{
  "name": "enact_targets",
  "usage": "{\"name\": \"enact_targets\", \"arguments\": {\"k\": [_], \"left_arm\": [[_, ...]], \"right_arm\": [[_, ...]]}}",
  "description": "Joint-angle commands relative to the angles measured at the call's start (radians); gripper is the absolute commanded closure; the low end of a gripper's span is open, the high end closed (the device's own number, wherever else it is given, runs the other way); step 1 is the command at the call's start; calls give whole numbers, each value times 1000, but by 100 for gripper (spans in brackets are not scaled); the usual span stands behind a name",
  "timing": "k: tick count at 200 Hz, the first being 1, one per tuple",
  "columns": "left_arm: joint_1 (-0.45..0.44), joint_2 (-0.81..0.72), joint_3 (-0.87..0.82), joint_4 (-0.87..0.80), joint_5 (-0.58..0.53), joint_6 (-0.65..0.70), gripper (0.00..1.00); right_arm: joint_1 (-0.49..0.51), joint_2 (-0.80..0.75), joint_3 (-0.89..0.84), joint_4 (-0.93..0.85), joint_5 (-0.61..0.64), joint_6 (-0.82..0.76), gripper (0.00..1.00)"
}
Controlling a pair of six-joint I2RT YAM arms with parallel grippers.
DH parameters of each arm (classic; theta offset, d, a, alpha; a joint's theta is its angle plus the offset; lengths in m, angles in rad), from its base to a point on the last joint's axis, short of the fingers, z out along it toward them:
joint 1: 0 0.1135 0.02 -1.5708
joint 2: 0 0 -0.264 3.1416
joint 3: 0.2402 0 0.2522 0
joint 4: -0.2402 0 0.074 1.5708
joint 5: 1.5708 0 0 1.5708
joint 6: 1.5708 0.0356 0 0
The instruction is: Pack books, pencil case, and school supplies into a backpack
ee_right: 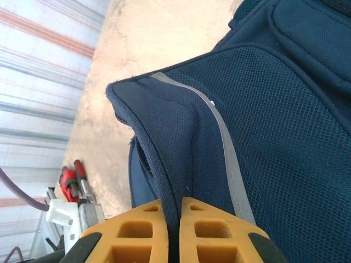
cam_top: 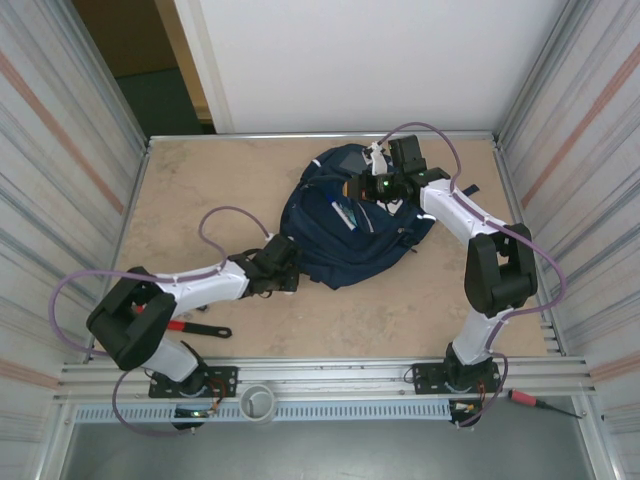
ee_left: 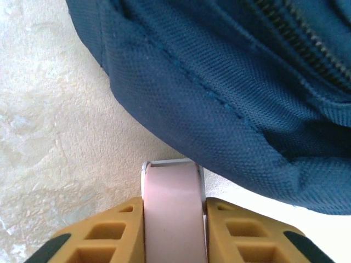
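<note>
The navy blue backpack [cam_top: 340, 235] lies flat on the pale, marbled table [cam_top: 200, 190], around the middle and a little toward the far right side. The left arm reaches in low from the near left, and its wrist ends at the bag's near-left edge. In the left wrist view the left fingers [ee_left: 109, 233] are pressed against both long sides of the pale pink pencil case [ee_left: 171, 192], gripping it between them. The case points straight ahead from the grip. Its rounded front end sits just at the bulging blue fabric of the bag's side, above the bare table, and whether it touches the cloth I cannot tell. A zip line runs across the bag at the upper right of that view. The right arm bends in from the near right and comes down over the far end of the backpack. The right fingers [ee_right: 211, 230] are closed tight on a fold of the bag's dark mesh fabric, beside a thin grey stripe, and the pinched edge stands up in a ridge above the table. A red-handled tool [cam_top: 190, 327] lies on the table near the left arm's base, well apart from the backpack. A red-handled screwdriver [cam_top: 525, 398] rests on the metal rail at the near right.
</note>
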Motion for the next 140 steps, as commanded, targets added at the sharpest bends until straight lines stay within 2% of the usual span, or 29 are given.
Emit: {"name": "enact_targets", "arguments": {"k": [1,32,54,97,140], "left_arm": [[5,-94,-26,-2,-51,-20,77],[-7,-255,-34,35,-68,-23,81],[1,-268,36,56,-61,-3,81],[94,-90,201,249,109,-61,82],[97,159,403,329,106,-91,80]], "right_arm": [[-7,10,-7,33,-2,15,99],[-8,4,5,26,-2,11,99],[-8,-1,12,25,-3,13,99],[-5,-4,27,24,-15,29,99],[-7,-17,69,-1,-8,33,99]]}}
